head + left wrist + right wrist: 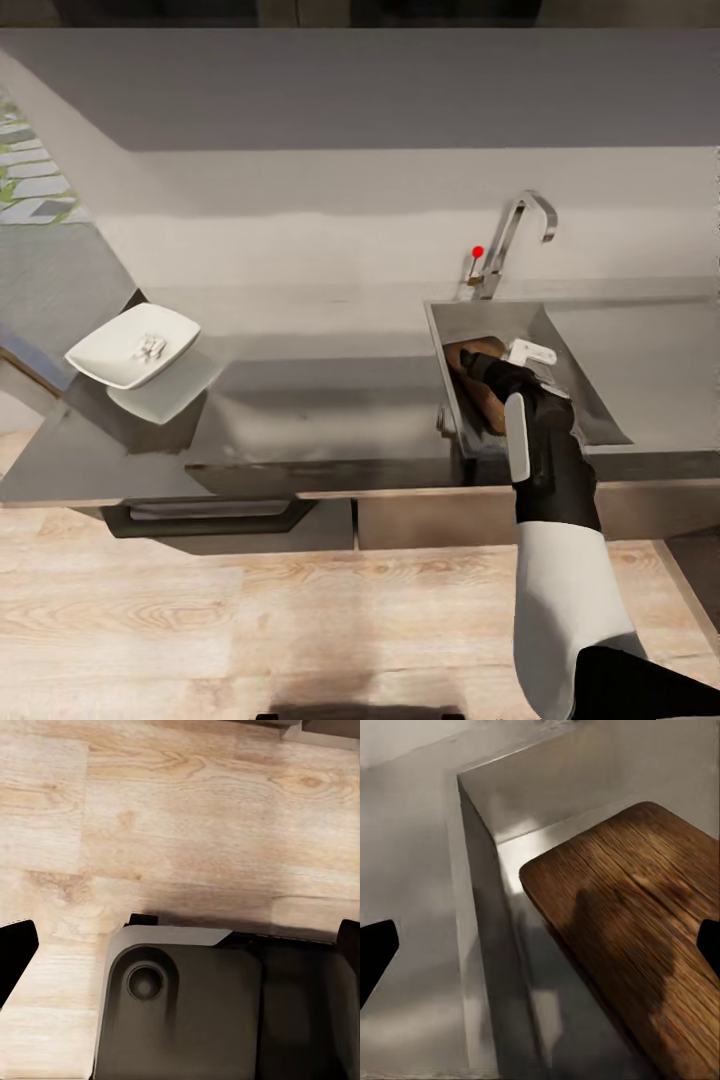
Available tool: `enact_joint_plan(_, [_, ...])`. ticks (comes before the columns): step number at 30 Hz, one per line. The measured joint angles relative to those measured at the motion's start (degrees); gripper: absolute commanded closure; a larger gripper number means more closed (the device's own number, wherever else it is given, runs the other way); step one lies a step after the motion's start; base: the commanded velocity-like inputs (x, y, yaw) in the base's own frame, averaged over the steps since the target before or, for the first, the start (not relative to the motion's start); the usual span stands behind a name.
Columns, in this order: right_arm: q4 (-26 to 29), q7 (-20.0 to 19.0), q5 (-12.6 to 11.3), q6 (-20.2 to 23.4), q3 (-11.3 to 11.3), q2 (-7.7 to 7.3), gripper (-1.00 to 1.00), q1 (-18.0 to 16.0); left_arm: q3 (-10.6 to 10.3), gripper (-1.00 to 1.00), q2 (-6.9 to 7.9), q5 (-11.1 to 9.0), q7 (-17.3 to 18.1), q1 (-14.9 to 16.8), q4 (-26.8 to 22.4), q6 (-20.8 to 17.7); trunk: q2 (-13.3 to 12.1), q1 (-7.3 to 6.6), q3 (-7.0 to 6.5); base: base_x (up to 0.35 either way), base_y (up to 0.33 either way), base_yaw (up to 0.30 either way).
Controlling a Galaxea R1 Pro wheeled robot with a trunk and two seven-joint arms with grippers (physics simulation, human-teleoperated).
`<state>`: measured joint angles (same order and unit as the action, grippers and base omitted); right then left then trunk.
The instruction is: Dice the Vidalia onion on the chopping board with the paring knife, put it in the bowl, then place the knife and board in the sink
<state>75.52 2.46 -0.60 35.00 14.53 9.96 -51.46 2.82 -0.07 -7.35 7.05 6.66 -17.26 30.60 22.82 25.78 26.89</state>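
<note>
Right pincer (540, 945) agape over chopping board (637, 915)

The bench (330, 400) runs across in front of me, with the floor (250, 620) before it and the wall (350, 210) behind. The bowl (133, 345) sits on the bench at my far left, holding small diced pieces (150, 348). The sink (590, 400) is set into the bench at my right, well apart from the bowl; the tap (515, 240) stands behind its rear edge. The board (478, 385) lies in the sink, at an angle to its left wall (484, 930). My right end effector (480, 365) reaches into the sink, above the board (637, 937). My left end effector (180, 945) hangs over the floor (165, 825).
</note>
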Motion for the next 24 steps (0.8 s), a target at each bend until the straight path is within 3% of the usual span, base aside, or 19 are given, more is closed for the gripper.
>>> enact_joint_plan(5, [0.5, 0.0, 0.1, -4.3, -1.6, 0.0, -1.0, 1.5, 0.0, -1.0, 0.0, 0.0, 0.0, 0.0, 0.0, 0.1, 0.0, 0.0, 0.0, -0.202, 0.0, 0.0])
enact_joint_plan(24, [0.7, 0.0, 0.0, -4.9, -2.2, 0.0, -1.0, 2.4, 0.0, -1.0, 0.0, 0.0, 0.0, 0.0, -0.1, 0.1, 0.0, 0.0, 0.0, -0.217, 0.0, 0.0])
